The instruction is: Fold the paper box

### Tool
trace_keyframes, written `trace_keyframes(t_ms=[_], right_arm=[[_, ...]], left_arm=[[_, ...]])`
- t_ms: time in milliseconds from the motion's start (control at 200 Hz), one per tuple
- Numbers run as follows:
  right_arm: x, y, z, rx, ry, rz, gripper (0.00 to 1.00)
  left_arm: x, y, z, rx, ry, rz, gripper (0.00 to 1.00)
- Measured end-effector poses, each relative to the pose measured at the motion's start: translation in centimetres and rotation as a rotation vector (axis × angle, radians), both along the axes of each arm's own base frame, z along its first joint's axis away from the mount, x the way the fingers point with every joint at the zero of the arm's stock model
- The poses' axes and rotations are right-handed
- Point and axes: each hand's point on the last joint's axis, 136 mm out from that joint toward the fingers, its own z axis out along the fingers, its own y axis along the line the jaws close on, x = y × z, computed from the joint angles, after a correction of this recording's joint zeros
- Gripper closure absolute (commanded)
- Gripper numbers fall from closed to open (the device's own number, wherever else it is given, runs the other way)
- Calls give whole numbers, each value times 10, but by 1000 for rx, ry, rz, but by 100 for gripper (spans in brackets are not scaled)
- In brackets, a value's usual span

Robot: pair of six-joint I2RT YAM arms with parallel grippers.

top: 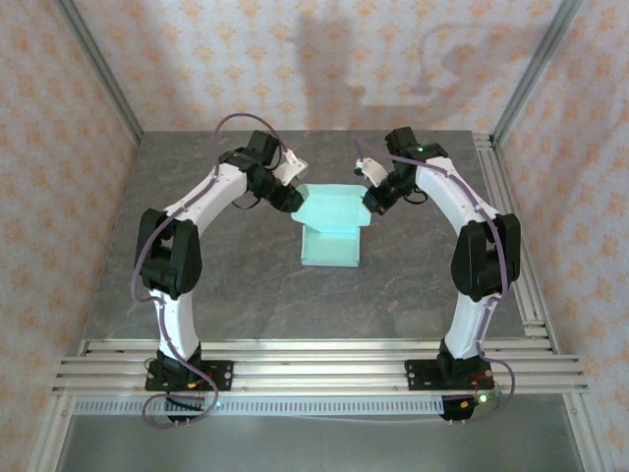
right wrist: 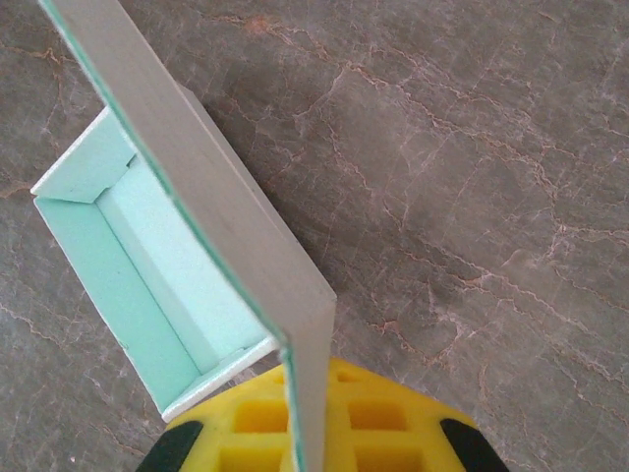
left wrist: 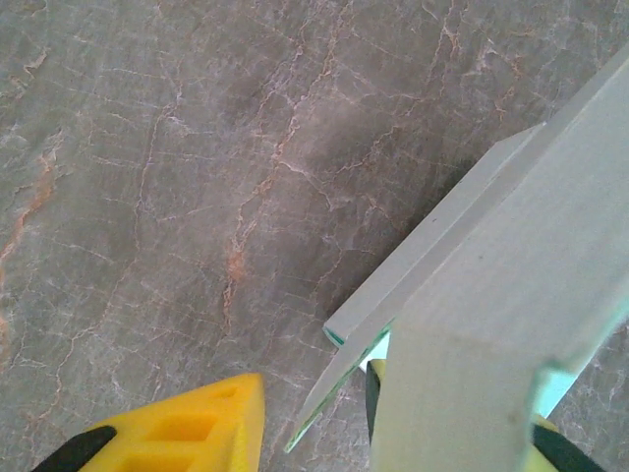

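Grey marble table (top: 246,285), centre: paper box (top: 331,246), raised far flap (top: 334,200) running left-right. Flap's right end clamped in right gripper (top: 376,204); left gripper (top: 292,202) part-open at left end, unclamped, equally near.

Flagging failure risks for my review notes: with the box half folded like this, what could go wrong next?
1. The right claw pinches one thin wall of the paper box; a hard pull could crease or tear it.
2. The left claw stands open around a flap, one finger well clear, so the flap might slip out and spring back.
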Motion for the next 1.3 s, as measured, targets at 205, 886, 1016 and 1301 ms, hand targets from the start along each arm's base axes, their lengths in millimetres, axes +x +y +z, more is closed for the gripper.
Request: trace_keyframes(t_ms=[205, 886, 1016, 1301], right_arm=[[-1, 0, 0, 0, 3, 0, 100], [-2, 0, 0, 1, 10, 1, 100], [-2, 0, 0, 1, 11, 1, 100], [-3, 0, 0, 4, 14, -3, 100]], left_arm=[[0, 0, 0, 0, -3, -3, 73], [2, -4, 7, -21, -11, -13, 78], [2, -5, 8, -28, -11, -12, 85], [1, -8, 10, -34, -10, -18, 98]])
